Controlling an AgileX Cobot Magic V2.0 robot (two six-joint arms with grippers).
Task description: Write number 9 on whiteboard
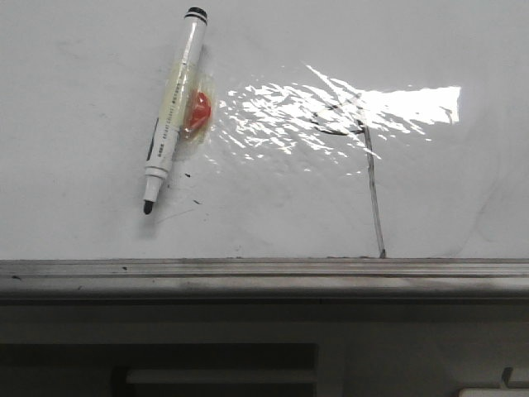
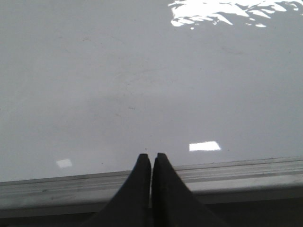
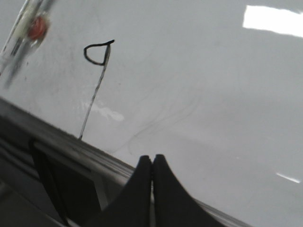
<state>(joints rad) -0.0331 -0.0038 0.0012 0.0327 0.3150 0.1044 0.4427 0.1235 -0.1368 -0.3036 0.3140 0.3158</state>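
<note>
The whiteboard (image 1: 83,99) fills the front view, with a grey metal ledge (image 1: 248,269) along its lower edge. The number 9 (image 1: 372,178) is drawn right of centre: a flattened loop under the glare and a long tail down to the ledge. It also shows in the right wrist view (image 3: 97,71). A white marker (image 1: 172,112) with a black tip lies on the board at left, beside a red blob under clear tape (image 1: 197,112). My left gripper (image 2: 151,157) is shut and empty over the ledge. My right gripper (image 3: 152,158) is shut and empty near the ledge, apart from the 9.
A bright glare patch (image 1: 347,107) covers the loop area. Small dark specks (image 1: 192,186) and a faint scratch (image 3: 161,120) mark the board. Below the ledge is a dark recess with a pale bar (image 1: 219,376).
</note>
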